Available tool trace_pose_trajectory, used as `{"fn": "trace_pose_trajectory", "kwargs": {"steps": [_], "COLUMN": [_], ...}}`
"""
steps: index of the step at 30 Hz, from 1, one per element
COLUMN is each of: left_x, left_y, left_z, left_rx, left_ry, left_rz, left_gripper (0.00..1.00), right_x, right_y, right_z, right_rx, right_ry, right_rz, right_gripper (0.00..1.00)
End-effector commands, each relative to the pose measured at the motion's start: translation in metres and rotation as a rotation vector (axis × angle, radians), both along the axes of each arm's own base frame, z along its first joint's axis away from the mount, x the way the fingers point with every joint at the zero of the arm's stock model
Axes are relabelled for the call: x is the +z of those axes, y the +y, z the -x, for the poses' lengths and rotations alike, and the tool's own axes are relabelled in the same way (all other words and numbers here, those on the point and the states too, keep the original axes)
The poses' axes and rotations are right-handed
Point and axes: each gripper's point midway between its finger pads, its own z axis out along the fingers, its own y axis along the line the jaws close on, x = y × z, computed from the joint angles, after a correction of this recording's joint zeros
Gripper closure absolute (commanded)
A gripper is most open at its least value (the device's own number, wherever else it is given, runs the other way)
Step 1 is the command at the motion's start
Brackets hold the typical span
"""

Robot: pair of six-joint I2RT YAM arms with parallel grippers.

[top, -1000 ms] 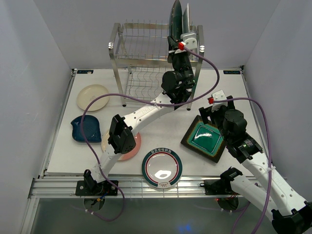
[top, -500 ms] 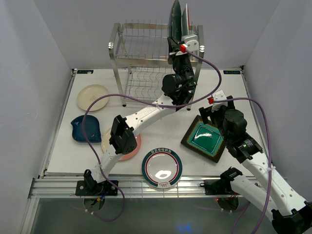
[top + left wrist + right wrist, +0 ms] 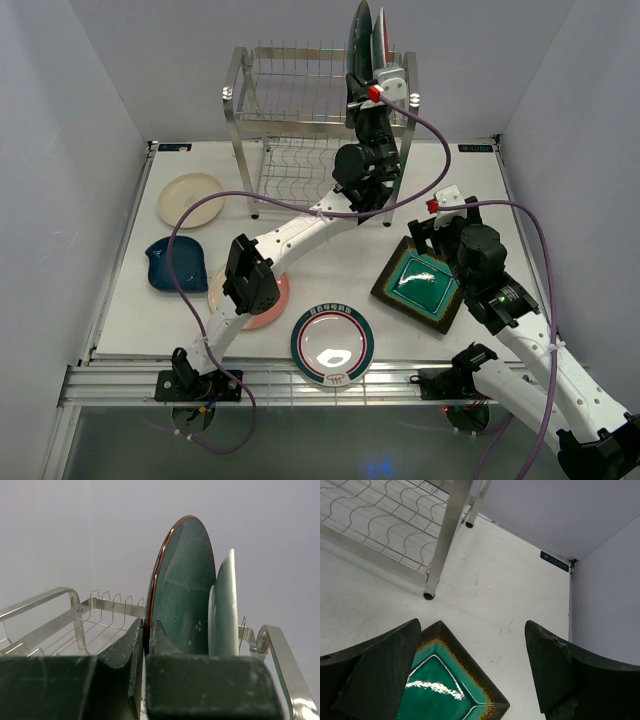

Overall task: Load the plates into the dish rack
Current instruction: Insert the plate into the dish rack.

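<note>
The steel dish rack (image 3: pixel 300 110) stands at the back of the table. My left gripper (image 3: pixel 366 82) is shut on the lower rim of the dark teal plate (image 3: pixel 182 580), which stands upright over the right end of the rack's top tier (image 3: pixel 107 607). Its fingers (image 3: pixel 162 635) pinch the rim. A pale plate (image 3: pixel 225 610) stands upright just right of it. My right gripper (image 3: pixel 472 670) is open, well above a corner of the square green plate (image 3: pixel 445 690), which lies on the table at the right (image 3: pixel 422 285).
Four plates lie flat on the table: cream (image 3: pixel 191 200) and dark blue (image 3: pixel 176 263) at the left, pink-and-cream (image 3: pixel 262 298) under the left arm, white with green-red rim (image 3: pixel 332 345) at the front. A rack leg (image 3: pixel 437 565) stands near my right gripper.
My left gripper has shifted slightly with the dark teal plate, nearer the pale plate in the rack. The right arm has not moved.
</note>
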Motion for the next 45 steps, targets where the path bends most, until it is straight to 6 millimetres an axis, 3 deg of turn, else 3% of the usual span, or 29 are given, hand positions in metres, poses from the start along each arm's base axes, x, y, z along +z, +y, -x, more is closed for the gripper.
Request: {"fn": "trace_pose_trajectory", "kwargs": {"steps": [1,4,8,11,22,29,31,39,45], "left_x": [0.051,0.051,0.049,0.051,0.058,0.076,0.071,0.069,0.063], "left_y": [0.012,0.012,0.009,0.010,0.016,0.038,0.038,0.070,0.093], "left_z": [0.017,0.018,0.018,0.018,0.021,0.035,0.036,0.059,0.082], "left_rx": [-0.074,-0.083,-0.101,-0.103,-0.113,-0.136,-0.152,-0.181,-0.218], "left_ry": [-0.135,-0.137,-0.131,-0.134,-0.126,-0.119,-0.098,-0.059,-0.023], "left_rz": [0.084,0.090,0.087,0.091,0.121,0.194,0.199,0.289,0.368], "left_gripper": [0.85,0.79,0.60,0.53,0.46,0.39,0.36,0.17,0.11], "right_x": [0.013,0.012,0.012,0.013,0.013,0.012,0.013,0.008,0.000], "right_y": [0.002,0.002,0.002,0.002,0.002,0.003,0.004,0.008,0.017], "right_z": [0.001,0.000,0.000,0.000,0.001,0.001,0.001,0.001,0.002], "right_rx": [0.006,0.006,0.006,0.005,0.008,0.011,0.015,0.042,0.091], "right_ry": [-0.046,-0.043,-0.043,-0.044,-0.046,-0.041,-0.043,-0.019,0.019], "right_rz": [-0.040,-0.038,-0.036,-0.039,-0.040,-0.038,-0.038,-0.025,-0.004], "right_gripper": [0.10,0.10,0.10,0.10,0.10,0.10,0.10,0.10,0.10]}}
